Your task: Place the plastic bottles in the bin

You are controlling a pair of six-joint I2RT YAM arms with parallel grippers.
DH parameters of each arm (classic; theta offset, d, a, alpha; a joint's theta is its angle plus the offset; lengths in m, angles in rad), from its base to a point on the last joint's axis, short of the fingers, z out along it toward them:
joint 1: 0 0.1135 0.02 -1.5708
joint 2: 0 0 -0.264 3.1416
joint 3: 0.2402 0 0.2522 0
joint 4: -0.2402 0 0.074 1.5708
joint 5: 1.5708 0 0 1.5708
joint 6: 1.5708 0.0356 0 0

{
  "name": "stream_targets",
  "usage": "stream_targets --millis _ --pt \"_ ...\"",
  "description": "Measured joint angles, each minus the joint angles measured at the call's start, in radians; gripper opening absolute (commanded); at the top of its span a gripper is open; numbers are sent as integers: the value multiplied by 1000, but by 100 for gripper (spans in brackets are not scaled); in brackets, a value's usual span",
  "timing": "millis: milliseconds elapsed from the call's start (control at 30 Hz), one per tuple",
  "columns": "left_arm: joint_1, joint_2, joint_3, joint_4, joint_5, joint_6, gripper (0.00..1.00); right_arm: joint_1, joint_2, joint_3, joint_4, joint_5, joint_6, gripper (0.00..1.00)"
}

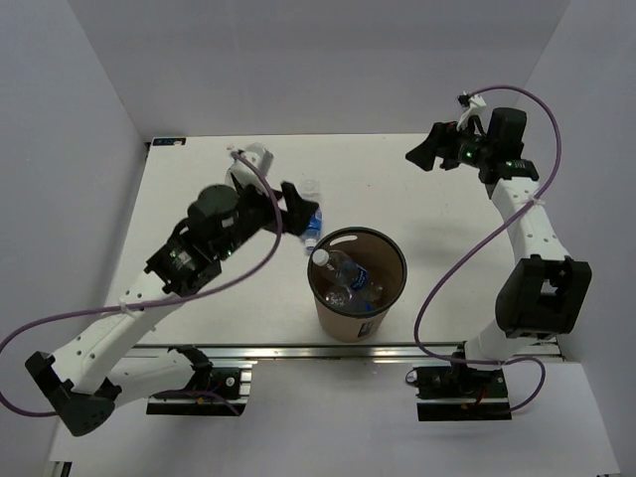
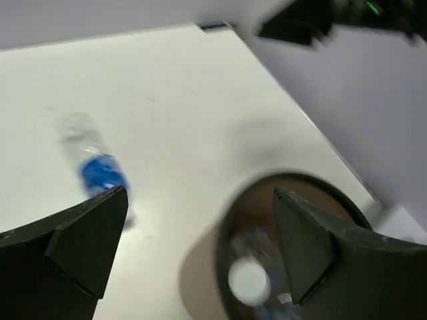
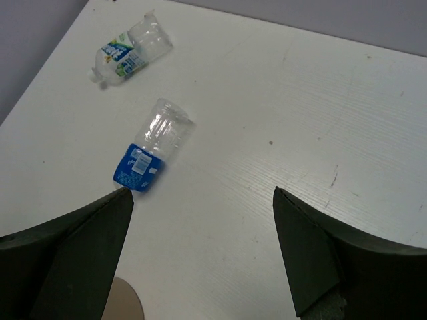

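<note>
Brown and dark-rimmed, the bin [image 1: 348,323] is seen standing upright near the front of the white table [image 1: 447,229], between the two arms. A bottle in the bin [image 1: 340,268] is shown leaning with its white cap [image 1: 320,256] up against the left side of the rim; more clear plastic is glimpsed under it, but how many bottles lie there cannot be told. A blue-labelled bottle [image 1: 312,227] is found lying on its side on the table just beyond the bin's left rim and apart from it. A third bottle [image 3: 130,53], clear and somewhat crumpled, is seen lying on its side farther back on the table, well apart from the bin. The left gripper [image 1: 301,211] is held high above the blue-labelled bottle, beside the bin; in the blurred left wrist view its fingers [image 2: 80,247] are spread wide with nothing between them, the bottle being seen off to the left and the bin's mouth to the lower right. The right gripper [image 1: 422,149] is raised over the far right part of the table, well away from all the bottles, and its fingers [image 3: 320,260] are likewise parted and empty, with bare tabletop framed between them.
</note>
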Motion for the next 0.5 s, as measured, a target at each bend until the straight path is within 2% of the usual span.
stream_targets --millis 133,233,400,467,500 --pt "236 93 87 -5 -44 0 98 43 88 146 -117 40 -58 89" --pt "426 243 144 -2 -38 10 98 117 138 214 -172 79 -97 89" --pt "659 607 302 -3 184 82 98 183 143 202 -227 97 -119 89" --pt "708 733 393 -16 275 134 98 177 129 177 -223 116 -122 89" --pt "743 855 486 -31 305 162 98 172 120 159 -223 127 -123 89"
